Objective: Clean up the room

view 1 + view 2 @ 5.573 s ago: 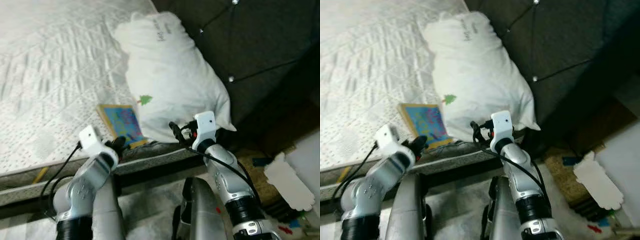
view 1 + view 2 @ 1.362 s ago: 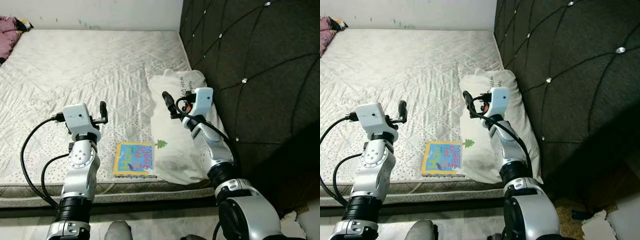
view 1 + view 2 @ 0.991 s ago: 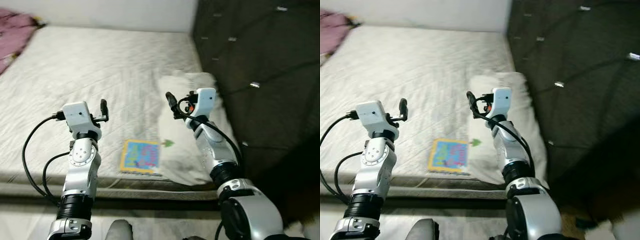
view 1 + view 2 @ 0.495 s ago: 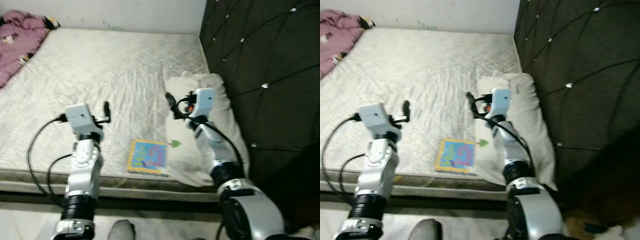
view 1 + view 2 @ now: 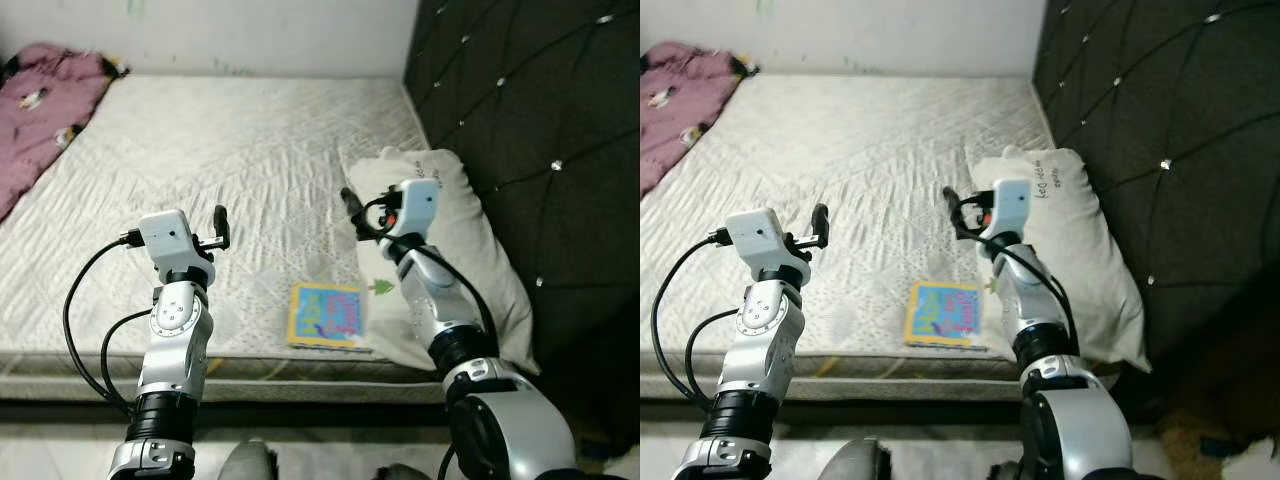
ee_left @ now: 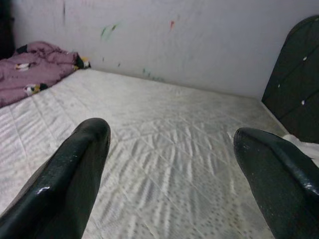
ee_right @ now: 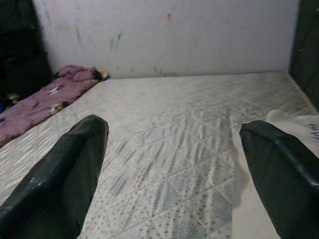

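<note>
Two raised grippers, both spread open and empty, now face a wider view: mattress (image 5: pixel 200 160), then pillow (image 5: pixel 470 270) beside the right gripper (image 5: pixel 352 205), purple blanket (image 5: pixel 45 105) newly visible beyond the left gripper (image 5: pixel 221 222), picture book (image 5: pixel 326 315) below, between them, untouched.

Silver jointed arms, white wrist camera boxes, looping black cables, glossy black pincer fingers (image 6: pixel 75 184).

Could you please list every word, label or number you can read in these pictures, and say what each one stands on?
Book cover: colourful lettering, too blurred to read.
Pillow: dark handwriting near its top edge, too small to read.
Pillow, lower edge: a small green tree sign, no words.
Wall: coloured marks, no legible text.
</note>
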